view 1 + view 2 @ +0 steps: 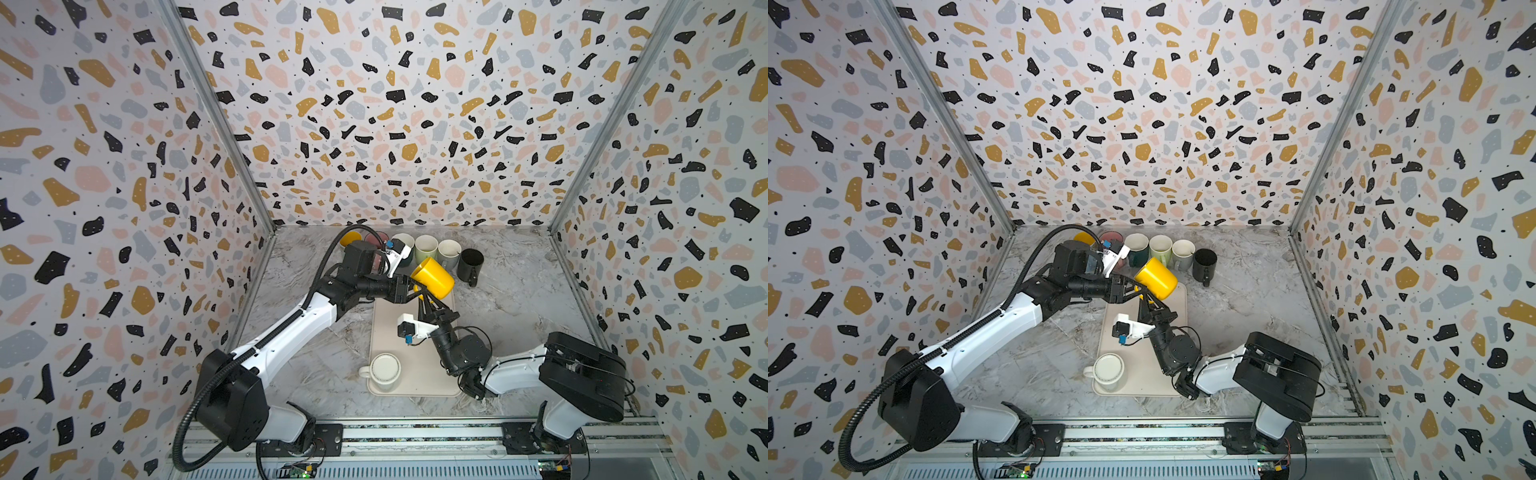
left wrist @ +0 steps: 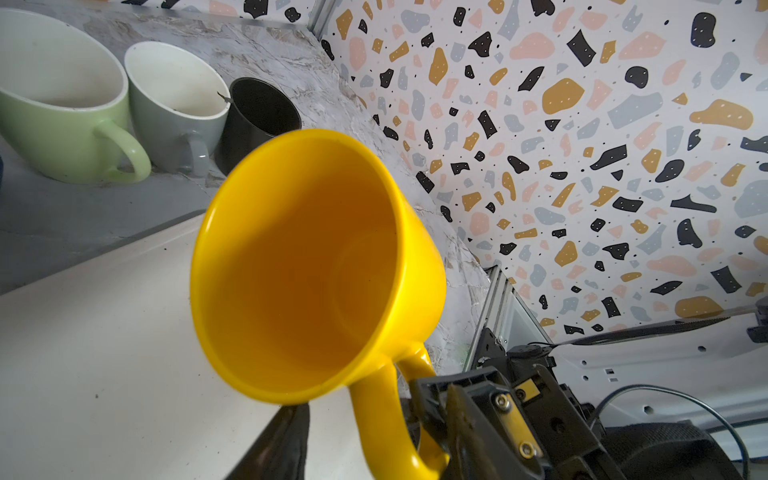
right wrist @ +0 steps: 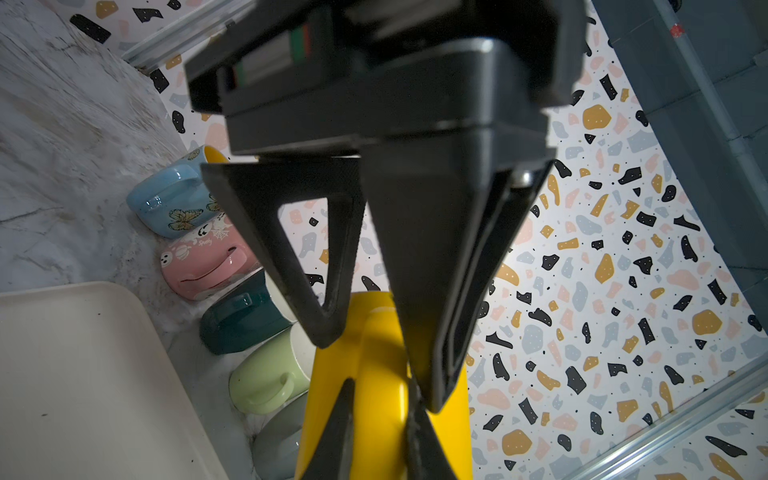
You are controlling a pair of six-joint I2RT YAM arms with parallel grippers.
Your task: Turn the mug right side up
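Observation:
A yellow mug (image 1: 434,278) (image 1: 1156,278) hangs in the air over the far end of the beige tray (image 1: 419,374), tipped on its side. Its mouth faces the left wrist camera (image 2: 299,266). From below, my right gripper (image 1: 424,296) (image 3: 380,440) is shut on the mug's handle (image 3: 382,353). My left gripper (image 1: 419,288) (image 2: 374,453) comes in from the left and straddles the same handle. Its jaws are still apart, and one finger (image 2: 286,444) stands clear of the handle.
A white mug (image 1: 384,370) stands upside down at the tray's near left. Several upright mugs line the back wall, among them a green one (image 1: 426,248), a grey one (image 1: 449,253) and a black one (image 1: 471,264). Patterned walls close in three sides.

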